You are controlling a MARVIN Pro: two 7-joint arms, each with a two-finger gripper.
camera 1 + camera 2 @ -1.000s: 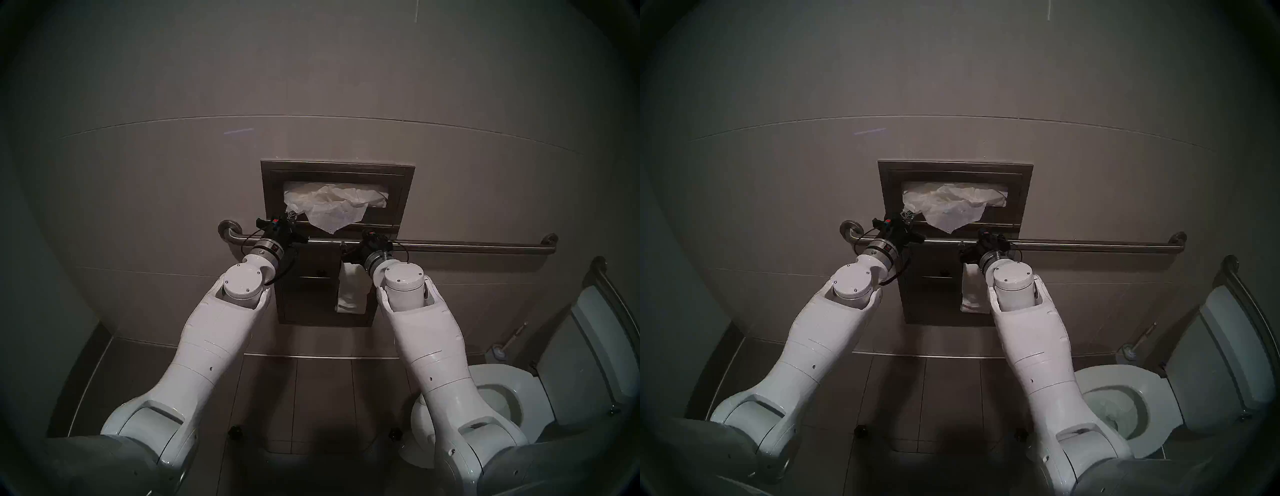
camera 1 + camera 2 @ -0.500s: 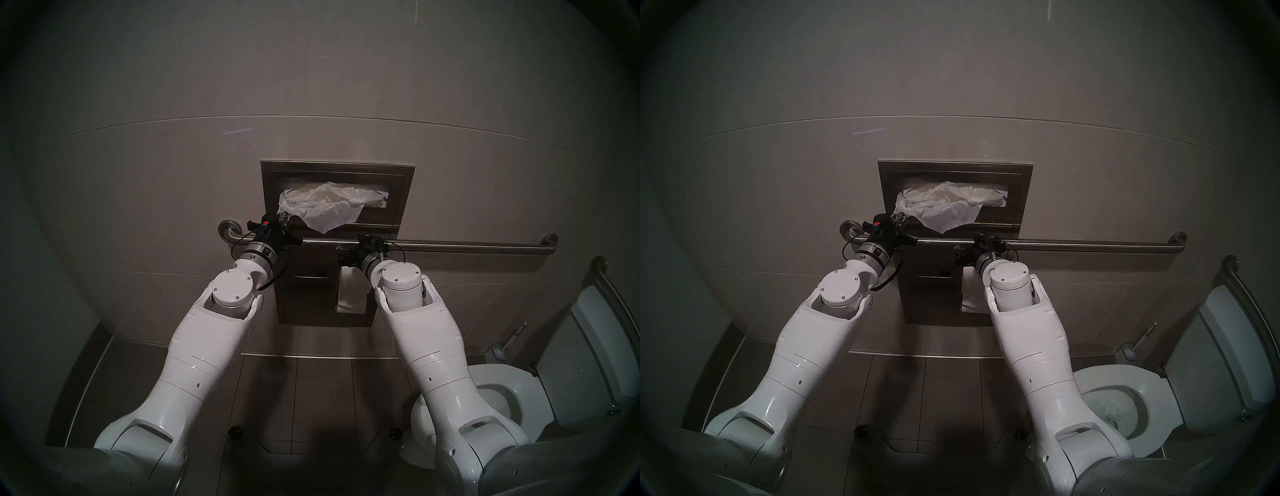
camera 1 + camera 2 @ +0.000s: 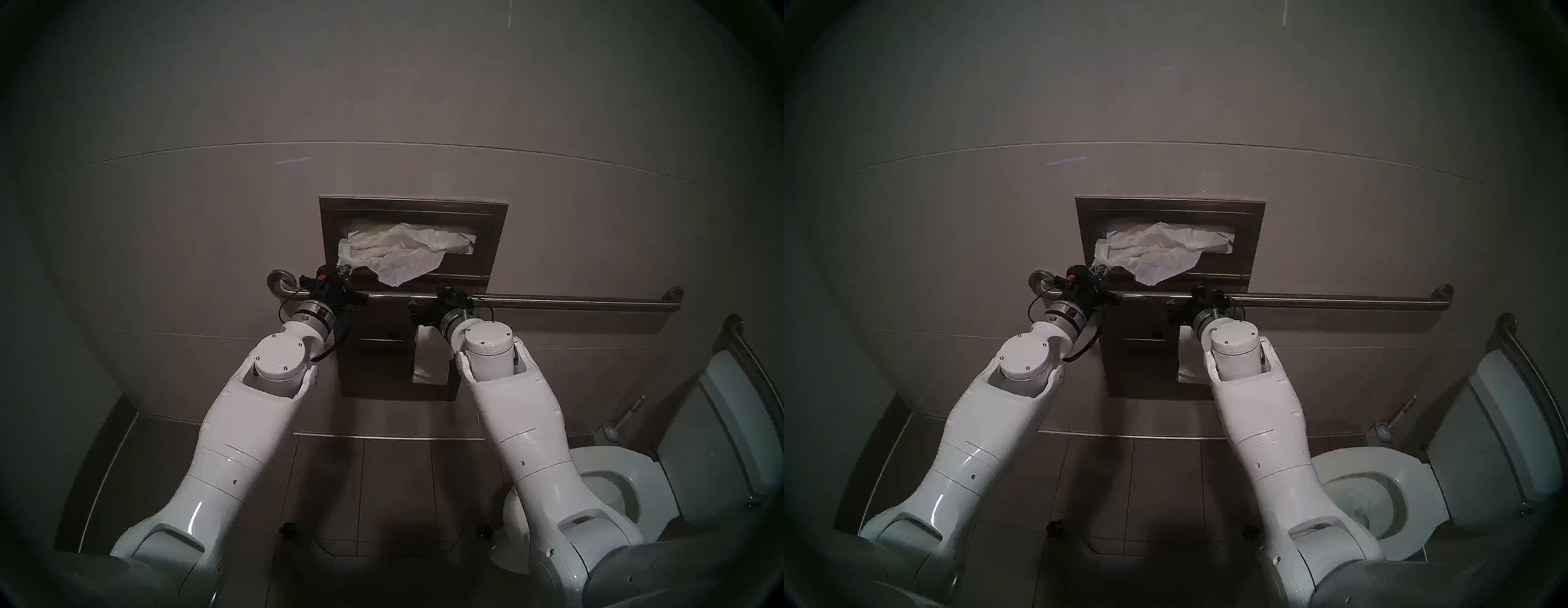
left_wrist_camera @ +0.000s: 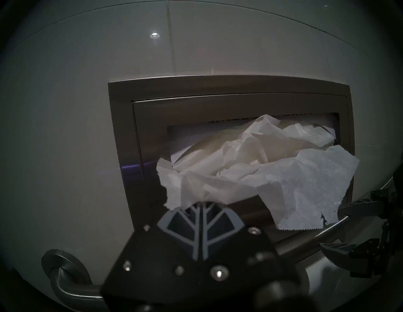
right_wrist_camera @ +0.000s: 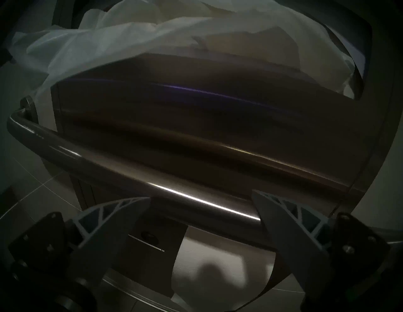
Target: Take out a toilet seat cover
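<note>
since a second ago: left claw (image 4: 199, 209) drawn back and toward the view's left, dragging the lower-left corner of the toilet seat cover (image 3: 399, 254) further out of the dispenser (image 3: 413, 208); more crumpled paper bulging past the slot's left edge. right arm shifted slightly toward the view's left.

left claw pinched shut on the cover's corner, fingers pressed flat together with the tissue bunched between the tips. right claw (image 5: 200, 209) wide, holding nothing, hovering at the grab bar (image 3: 551, 302) below the slot, fingers either side of the bar in the wrist view; touching or not, hard to tell.

cover only partly out: most of it wadded in the wall slot, one pointed flap hanging down over the dispenser face toward the bar, left corner stretched to the claw.

handling, as a judgement: very light, limp, thin enough to see through, so likely to tear at the pinch if hauled hard or at an angle against the slot edge. no stiffness, so bound to drape and snag on the bar. better grip where the paper is gathered into several layers, as at the bunched corner now held, rather than on a single-ply edge; hanging flap (image 4: 305, 191) within reach as a second hold for the free claw, to spread the pull.
</note>
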